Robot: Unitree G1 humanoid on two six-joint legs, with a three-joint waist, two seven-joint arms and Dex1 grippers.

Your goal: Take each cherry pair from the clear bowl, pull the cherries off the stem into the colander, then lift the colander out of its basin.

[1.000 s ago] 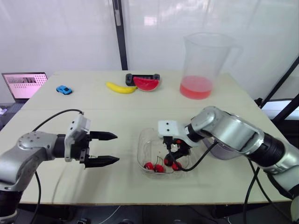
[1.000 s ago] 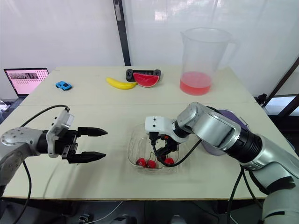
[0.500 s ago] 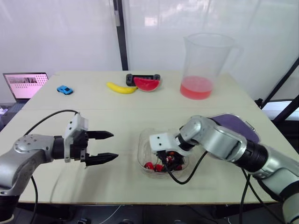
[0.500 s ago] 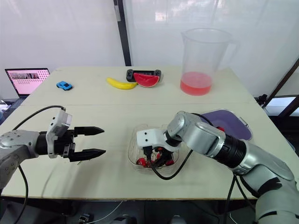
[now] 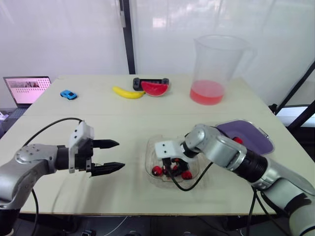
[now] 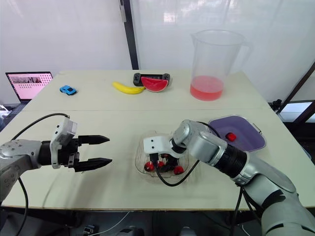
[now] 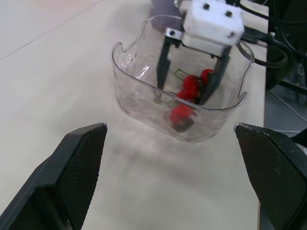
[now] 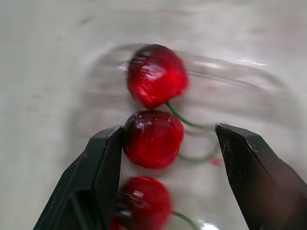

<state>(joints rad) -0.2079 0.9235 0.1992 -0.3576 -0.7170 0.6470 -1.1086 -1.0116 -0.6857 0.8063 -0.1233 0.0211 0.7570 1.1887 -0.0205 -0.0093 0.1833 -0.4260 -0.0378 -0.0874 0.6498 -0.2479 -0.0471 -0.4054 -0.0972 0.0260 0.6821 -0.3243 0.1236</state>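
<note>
The right hand [image 7: 183, 93] reached down into the clear bowl [image 7: 139, 100] with its two black fingers spread apart, grasping nothing. In the right wrist view one cherry [image 8: 153, 139] lay between the fingers, touching one of them, and its green stem ran toward a second cherry [image 8: 157, 74] just beyond it. More red cherries [image 5: 157, 170] lay on the bowl's floor around the fingertips. The bowl stood near the front edge of the bench [image 5: 98, 118], about midway along it.

The left hand [image 5: 119, 155] hovered over the front-left part of the bench, released, its fingers wide apart and pointing toward the bowl, well apart from it.

The purple colander [image 6: 243, 145] sat near the right edge of the bench, just beyond the right arm, with one red cherry [image 6: 230, 136] in it.

Toward the far edge stood a tall clear pitcher [image 5: 214, 59] with red liquid in its bottom. Left of it lay a watermelon slice [image 5: 154, 88] against a black holder [image 5: 137, 82], a banana [image 5: 127, 92] just beside them, and a small blue toy car [image 5: 68, 94] further left. An open laptop [image 5: 24, 90] stood past the left edge; the writing on its screen was too small to read.
</note>
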